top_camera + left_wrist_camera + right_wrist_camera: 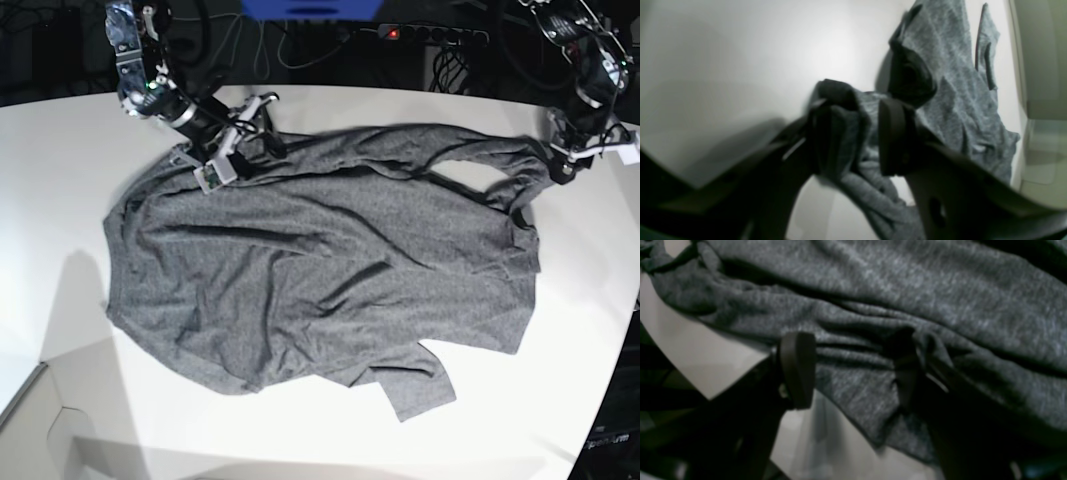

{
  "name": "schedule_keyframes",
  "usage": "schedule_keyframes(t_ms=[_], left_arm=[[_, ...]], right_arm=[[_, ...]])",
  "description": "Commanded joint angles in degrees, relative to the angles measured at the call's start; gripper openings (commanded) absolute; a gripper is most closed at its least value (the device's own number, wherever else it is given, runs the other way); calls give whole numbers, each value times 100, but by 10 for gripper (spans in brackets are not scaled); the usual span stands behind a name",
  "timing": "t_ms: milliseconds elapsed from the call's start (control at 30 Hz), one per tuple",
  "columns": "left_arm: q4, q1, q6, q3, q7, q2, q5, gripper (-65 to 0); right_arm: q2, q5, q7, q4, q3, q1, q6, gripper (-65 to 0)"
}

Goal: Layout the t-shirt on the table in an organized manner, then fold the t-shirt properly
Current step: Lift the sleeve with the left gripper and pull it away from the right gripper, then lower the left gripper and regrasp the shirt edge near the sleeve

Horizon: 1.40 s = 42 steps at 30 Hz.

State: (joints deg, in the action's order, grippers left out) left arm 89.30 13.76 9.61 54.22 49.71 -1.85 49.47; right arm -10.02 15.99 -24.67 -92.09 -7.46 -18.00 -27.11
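Left gripper (853, 133): fingers parted, a bunched fold of the t-shirt (953, 86) lying between them and draped against the left pad; whether it is gripped or let go cannot be told. Beyond the fingertips the cloth lies rumpled on the table (740, 66).

Right gripper (853, 370): fingers spread wide, one pad bare on the near side, the other partly under a wrinkle; nothing clamped. Past them lies rumpled fabric.

Base view: the garment lies spread but creased across the table, sleeves crumpled at the far edge.

Judgement: layout unfinished. Pull both corners apart evenly, low over the surface, letting go only once wrinkles flatten.
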Motion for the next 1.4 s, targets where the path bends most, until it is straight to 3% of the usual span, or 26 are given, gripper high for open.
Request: schedule_keyframes(t_ms=[0, 167, 400, 633, 933, 1367], left_arm=[[226, 18, 37, 42, -61, -75, 121, -412], [341, 193, 37, 473, -61, -83, 50, -412], [-108, 220, 37, 499, -79, -461, 42, -412], [-108, 167, 46, 447, -70, -470, -662, -412], [-116, 237, 46, -477, -114, -356, -1013, -412], [-116, 272, 46, -1048, -114, -409, -1022, -412]], right_arm=[[-48, -38, -52, -140, 30, -51, 61, -273], [-57, -38, -52, -597, 197, -314, 61, -273], [-57, -38, -52, -659, 760, -429, 43, -273], [-22, -38, -52, -993, 891, -622, 43, -273], [-4, -30, -52, -1037, 883, -631, 43, -273], [-4, -30, -52, -1028, 883, -613, 43, -273]])
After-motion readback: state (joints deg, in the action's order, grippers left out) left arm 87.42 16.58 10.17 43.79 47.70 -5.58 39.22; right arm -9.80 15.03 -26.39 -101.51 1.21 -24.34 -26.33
